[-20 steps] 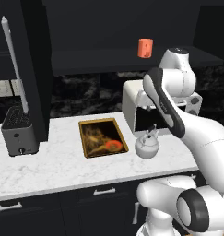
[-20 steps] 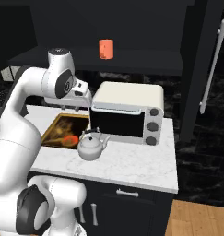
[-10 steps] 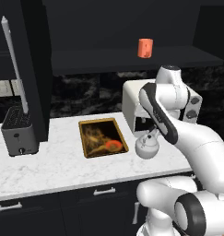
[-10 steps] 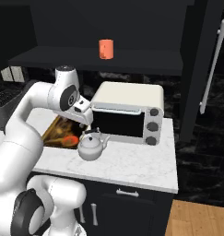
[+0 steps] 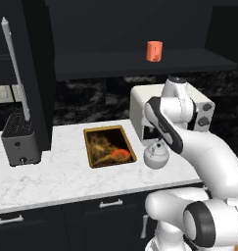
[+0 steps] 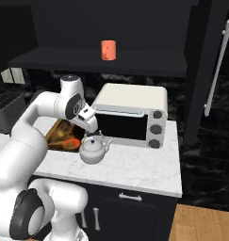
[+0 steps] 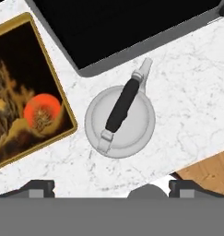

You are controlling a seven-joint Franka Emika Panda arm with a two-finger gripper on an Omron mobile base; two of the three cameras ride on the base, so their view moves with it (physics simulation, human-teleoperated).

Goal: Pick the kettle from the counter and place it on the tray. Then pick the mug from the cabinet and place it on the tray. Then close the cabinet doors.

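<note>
One kettle (image 7: pixel 120 120), one mug (image 5: pixel 154 51), one tray (image 5: pixel 109 145)

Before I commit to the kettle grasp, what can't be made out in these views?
- End effector: hand view shows just the fingertips at the bottom edge.
- Kettle: left base view, the arm covers part of its handle.
- Tray: right base view, arm hides part of it.
- Mug: too small to show its handle.
</note>
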